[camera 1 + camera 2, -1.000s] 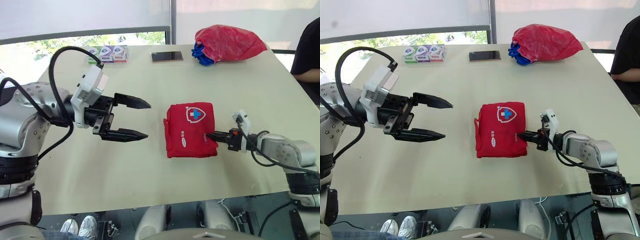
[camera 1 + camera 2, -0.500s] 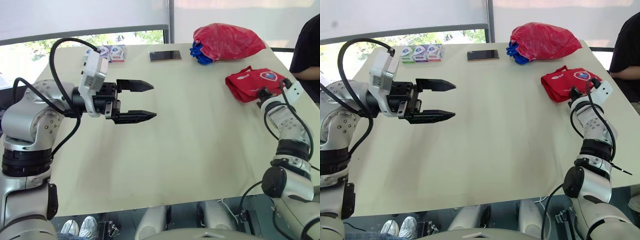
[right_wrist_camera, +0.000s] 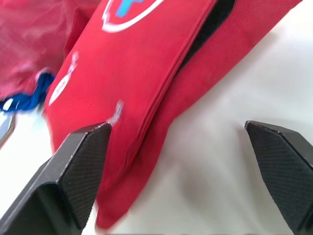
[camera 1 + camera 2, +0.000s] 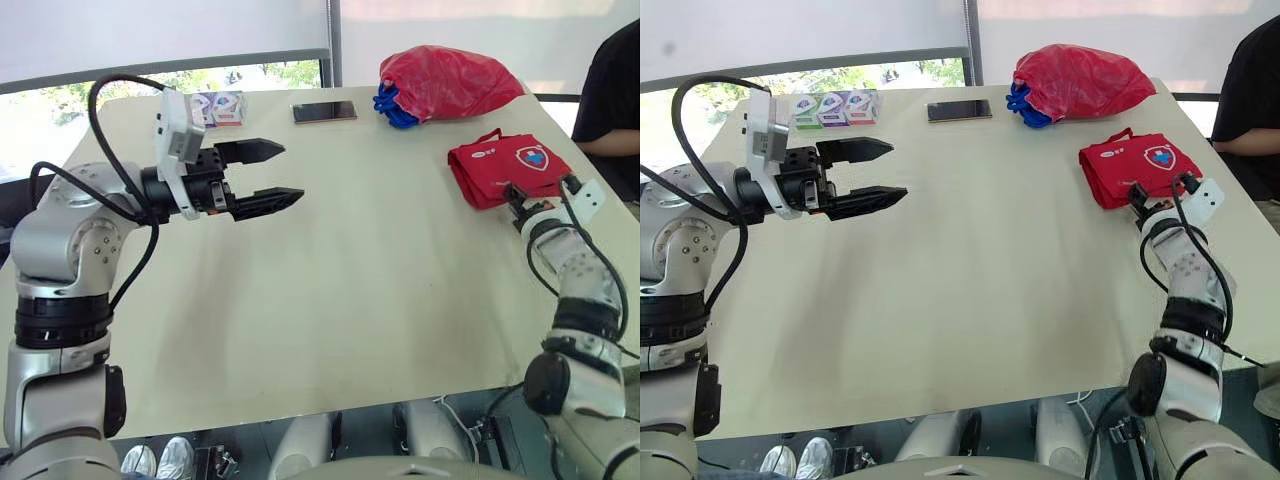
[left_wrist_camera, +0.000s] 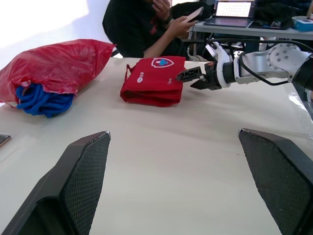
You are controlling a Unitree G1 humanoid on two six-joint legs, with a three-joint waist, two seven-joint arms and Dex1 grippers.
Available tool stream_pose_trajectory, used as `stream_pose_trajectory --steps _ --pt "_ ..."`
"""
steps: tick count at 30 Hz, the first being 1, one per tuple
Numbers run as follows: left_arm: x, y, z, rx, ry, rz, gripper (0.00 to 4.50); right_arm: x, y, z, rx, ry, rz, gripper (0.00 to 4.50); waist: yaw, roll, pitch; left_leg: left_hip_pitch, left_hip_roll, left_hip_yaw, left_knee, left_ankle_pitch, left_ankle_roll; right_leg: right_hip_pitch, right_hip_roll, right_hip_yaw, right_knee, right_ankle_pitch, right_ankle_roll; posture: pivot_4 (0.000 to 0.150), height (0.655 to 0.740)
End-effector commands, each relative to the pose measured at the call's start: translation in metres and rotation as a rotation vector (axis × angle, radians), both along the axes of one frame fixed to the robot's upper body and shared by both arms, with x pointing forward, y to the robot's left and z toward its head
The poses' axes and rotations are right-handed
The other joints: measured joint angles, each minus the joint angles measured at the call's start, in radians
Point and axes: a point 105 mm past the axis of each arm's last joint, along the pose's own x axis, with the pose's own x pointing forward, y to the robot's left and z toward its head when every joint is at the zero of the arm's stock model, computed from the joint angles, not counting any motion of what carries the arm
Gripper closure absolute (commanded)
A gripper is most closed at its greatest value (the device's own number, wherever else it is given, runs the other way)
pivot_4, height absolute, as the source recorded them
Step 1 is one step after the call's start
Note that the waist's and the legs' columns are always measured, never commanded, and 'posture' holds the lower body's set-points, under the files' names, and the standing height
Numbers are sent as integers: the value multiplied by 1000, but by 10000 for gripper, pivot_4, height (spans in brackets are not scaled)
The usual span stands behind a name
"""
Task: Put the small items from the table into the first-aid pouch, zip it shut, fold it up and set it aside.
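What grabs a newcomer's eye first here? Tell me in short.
The folded red first-aid pouch lies near the right edge of the table, with the right pincer open at its near corner. The left pincer hangs open above the table's left side. A red plastic bag with something blue poking out sits at the far edge.

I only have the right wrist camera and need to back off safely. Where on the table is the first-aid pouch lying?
Observer: The first-aid pouch lies on the table's far right part, nearer the robot than a red plastic bag and apart from it.
Operator: Where are the left jaws?
Observer: Open, empty, hovering over the table's left side, far from the pouch.
Operator: Anyone nearby?
Observer: A person in black is at the table's right edge, close beside the pouch.
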Motion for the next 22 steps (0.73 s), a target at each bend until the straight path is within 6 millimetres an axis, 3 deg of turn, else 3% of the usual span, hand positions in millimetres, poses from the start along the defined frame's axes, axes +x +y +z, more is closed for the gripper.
stream_pose_trajectory --steps 1,4,6,9,13,15,17,22 --pt "-4 6 -7 40 -46 16 0 -23 15 27 -159 -124 136 360 0 0 0 0 0 0 0 0 0 0 0 0 0 0 0 1500 7400" --pt "-2 12 -29 77 3 94 0 -48 17 37 -287 -200 230 360 5 1 0 0 0 0 -1 0 0 0 0 0 -1 0 0 1500 7400" --pt "-8 15 -43 71 38 123 0 -71 24 41 -450 -248 363 360 10 0 0 -1 0 0 0 -1 1 0 0 0 -1 0 0 1500 7400" --pt "-18 25 -66 77 81 166 0 -105 38 48 -547 -356 571 360 11 -1 -1 1 0 1 1 -1 2 1 0 0 -1 0 0 1500 7400" --pt "-31 43 -89 89 122 248 0 -141 49 41 -662 -414 800 360 13 -1 -1 2 2 1 0 -3 5 3 -1 0 -2 0 0 1500 7400" --pt "-40 49 -96 79 149 270 0 -152 48 33 -733 -416 882 360 18 -1 -1 2 2 1 0 -3 5 3 -1 0 -2 0 0 1500 7400" --pt "-53 51 -100 49 150 257 0 -163 45 29 -673 -410 962 360 28 -2 -1 3 2 1 0 -4 6 3 -2 0 -3 0 0 1500 7400" --pt "-67 49 -108 73 158 266 0 -166 31 27 -667 -391 985 360 37 -1 0 3 2 0 1 -4 6 6 -7 0 -4 0 0 1500 7400"
